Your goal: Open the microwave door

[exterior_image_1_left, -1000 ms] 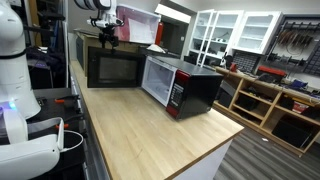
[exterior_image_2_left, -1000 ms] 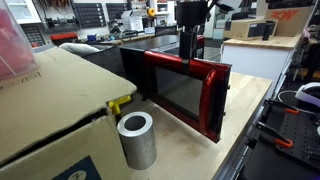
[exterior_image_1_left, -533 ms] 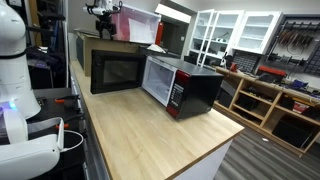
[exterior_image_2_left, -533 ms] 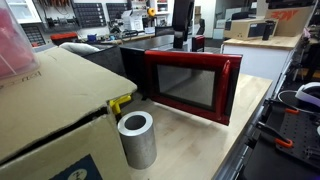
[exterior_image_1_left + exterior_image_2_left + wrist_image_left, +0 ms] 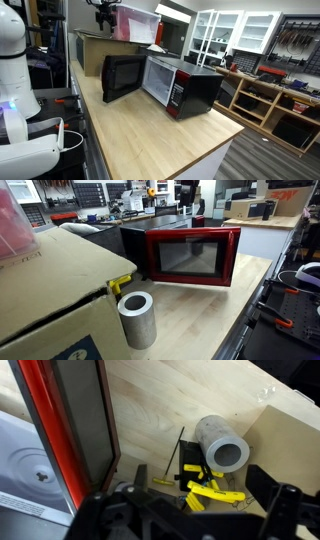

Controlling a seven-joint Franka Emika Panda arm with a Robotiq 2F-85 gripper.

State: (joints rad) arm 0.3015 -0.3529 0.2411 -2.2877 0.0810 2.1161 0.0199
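Note:
The microwave (image 5: pixel 188 88) stands on the wooden counter, black-bodied with a red front. Its door (image 5: pixel 122 77) is swung wide open and shows its black inner face. In an exterior view the door's red frame and dark window (image 5: pixel 193 257) face the camera. In the wrist view the door (image 5: pixel 75 430) stands edge-on at the left, with the cavity and turntable (image 5: pixel 28 472) to the left of it. My gripper (image 5: pixel 190 512) is open and empty. It hangs above and behind the door (image 5: pixel 103 9), apart from it.
A grey metal cylinder (image 5: pixel 136 318) and yellow hand tools (image 5: pixel 207 491) lie beside a large cardboard box (image 5: pixel 50 280). The box (image 5: pixel 92 47), with a pink bin (image 5: pixel 135 24) on top, stands behind the microwave. The counter's edge (image 5: pixel 225 140) is near.
The door has swung some way back toward closed, but is still wide open. My gripper has lifted up and away from the door's top edge.

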